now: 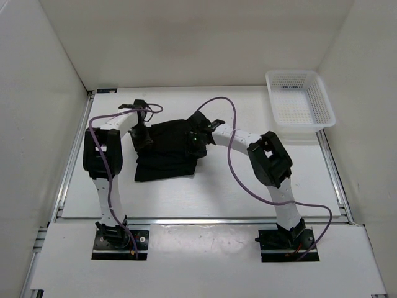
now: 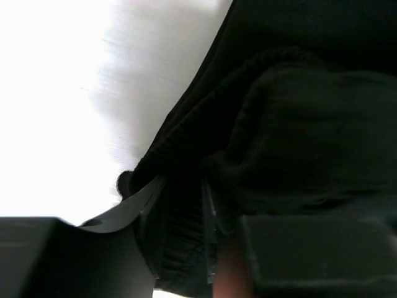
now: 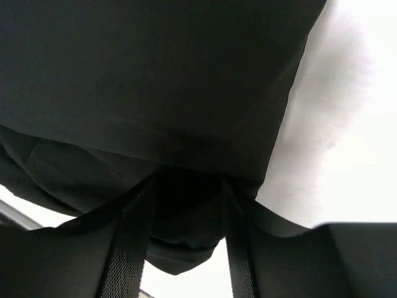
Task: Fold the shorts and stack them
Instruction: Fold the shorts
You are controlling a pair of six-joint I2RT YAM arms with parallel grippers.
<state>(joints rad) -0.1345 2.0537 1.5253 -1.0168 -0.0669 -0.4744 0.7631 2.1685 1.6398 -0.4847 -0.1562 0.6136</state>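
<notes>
**Both tools are letting go of the shorts at opposite edges**

Top view: the shorts (image 1: 164,152) lie on the desk (image 1: 236,186), partly folded into a rough black block, a little toward 10 o'clock from the desk's middle. Your left tool (image 1: 144,138) sits at their 9 o'clock edge and your right tool (image 1: 197,139) at their 3 o'clock edge. The white mesh basket (image 1: 299,104) stands well apart in the 2 o'clock corner.

Left wrist view: a gathered, ribbed band of the shorts (image 2: 298,124) runs down between the left tool's (image 2: 186,254) fingers (image 2: 62,261), which are opening around it. The white desk (image 2: 56,93) shows toward 10 o'clock.

Right wrist view: the right tool (image 3: 186,242) is opening around a fold of the shorts (image 3: 155,74), with smooth cloth spreading above toward 12 o'clock.

Expect light, limp, slightly slick fabric. It will likely sag and slide between grips, and the layers may shift apart. Take hold at the thick waistband or a seamed corner, catch every layer, and keep both edges level as you fold.
</notes>
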